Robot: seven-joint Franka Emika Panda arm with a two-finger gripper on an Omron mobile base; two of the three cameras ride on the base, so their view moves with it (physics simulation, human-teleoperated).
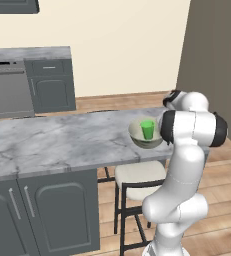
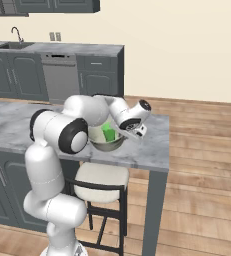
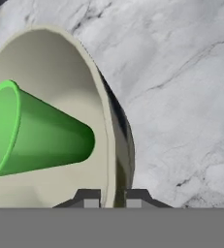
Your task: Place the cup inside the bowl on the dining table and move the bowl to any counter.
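Note:
The green cup (image 1: 147,129) stands upright inside the grey bowl (image 1: 137,136) near the right end of the dining table (image 1: 52,145). In the right base view my gripper (image 2: 120,133) reaches down to the right-hand rim of the bowl (image 2: 107,145), beside the cup (image 2: 108,133). The hand view shows the bowl (image 3: 50,63) with its cream inside and the cup (image 3: 45,135) in it. There my gripper (image 3: 112,199) straddles the bowl's rim, one fingertip (image 3: 89,198) inside and one outside, pressed close against it. The marbled dining table (image 3: 181,97) lies beyond.
A white-seated stool (image 1: 137,175) stands under the table's edge, below the bowl. The counter (image 1: 32,52) with a dishwasher (image 1: 7,90) runs along the beige back wall; its sink tap (image 2: 17,35) is at the far left. Wooden floor lies between table and counter.

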